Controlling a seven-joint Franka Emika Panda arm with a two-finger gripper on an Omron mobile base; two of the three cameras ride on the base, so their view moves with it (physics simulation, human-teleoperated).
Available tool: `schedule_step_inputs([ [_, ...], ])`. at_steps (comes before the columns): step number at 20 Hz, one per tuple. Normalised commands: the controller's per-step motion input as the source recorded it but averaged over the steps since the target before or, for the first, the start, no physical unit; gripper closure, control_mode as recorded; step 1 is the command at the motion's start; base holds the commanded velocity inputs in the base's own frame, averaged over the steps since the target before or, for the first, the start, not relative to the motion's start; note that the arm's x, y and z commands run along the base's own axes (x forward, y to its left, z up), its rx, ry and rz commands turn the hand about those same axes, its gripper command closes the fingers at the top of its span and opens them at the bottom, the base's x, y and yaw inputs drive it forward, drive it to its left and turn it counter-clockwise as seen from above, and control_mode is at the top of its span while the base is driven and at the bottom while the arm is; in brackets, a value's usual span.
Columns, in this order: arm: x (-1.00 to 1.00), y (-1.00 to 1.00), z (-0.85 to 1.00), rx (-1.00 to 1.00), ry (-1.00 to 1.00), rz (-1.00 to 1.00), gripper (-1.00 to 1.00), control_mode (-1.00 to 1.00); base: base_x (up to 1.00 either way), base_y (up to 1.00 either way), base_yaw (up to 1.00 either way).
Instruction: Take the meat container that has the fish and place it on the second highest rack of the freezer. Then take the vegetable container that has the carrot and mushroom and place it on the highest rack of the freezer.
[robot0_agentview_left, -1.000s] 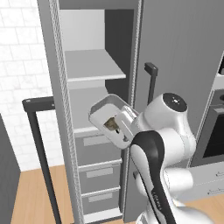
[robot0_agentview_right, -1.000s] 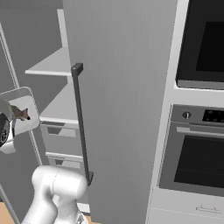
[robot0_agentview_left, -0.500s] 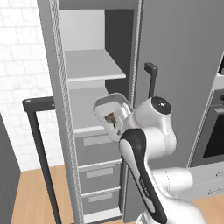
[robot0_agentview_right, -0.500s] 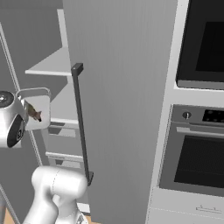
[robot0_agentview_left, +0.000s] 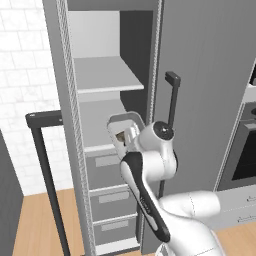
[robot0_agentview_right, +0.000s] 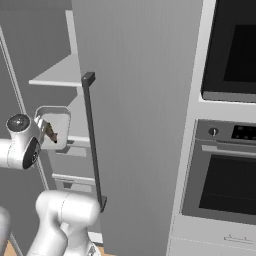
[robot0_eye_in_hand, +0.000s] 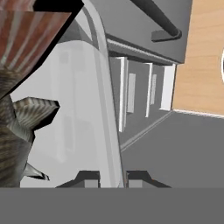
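Note:
My gripper (robot0_eye_in_hand: 111, 179) is shut on the rim of the pale meat container (robot0_agentview_left: 124, 131), which is about level. The brown fish (robot0_agentview_right: 50, 132) lies inside it, and its reddish-brown striped tail fin shows in the hand view. The container (robot0_agentview_right: 52, 127) hangs in front of the open freezer (robot0_agentview_left: 70, 100), at about the height of the second highest rack (robot0_agentview_left: 100, 125). The highest rack (robot0_agentview_left: 107, 75) is a bare pale shelf above it. The vegetable container, carrot and mushroom are out of view.
Grey drawers (robot0_agentview_left: 107, 200) sit under the shelves. A dark bar handle (robot0_agentview_left: 45, 170) stands to the left, and another (robot0_agentview_right: 92, 140) runs down the grey door on the right. The black-fronted oven (robot0_agentview_right: 225, 175) is further right, above a wooden floor (robot0_eye_in_hand: 203, 57).
The hand has carried the container closer to the freezer opening, rightward in the right base view. The wrist has swung round. The grip has stayed shut.

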Motion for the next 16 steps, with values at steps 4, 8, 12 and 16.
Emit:
schedule_step_inputs([
  [4, 0.79, 0.01, -0.21, 0.06, 0.12, 0.01, 1.0, -1.0, 0.0, 0.0, 0.0],
  [8, 0.72, 0.2, -0.14, 0.0, 0.08, 0.0, 1.0, -1.0, 0.0, 0.0, 0.0],
  [12, 0.39, 0.56, -0.06, -0.11, 0.01, -0.07, 1.0, -1.0, 0.0, 0.0, 0.0],
  [16, 0.34, 0.51, -0.06, -0.16, 0.0, -0.12, 1.0, -1.0, 0.0, 0.0, 0.0],
])
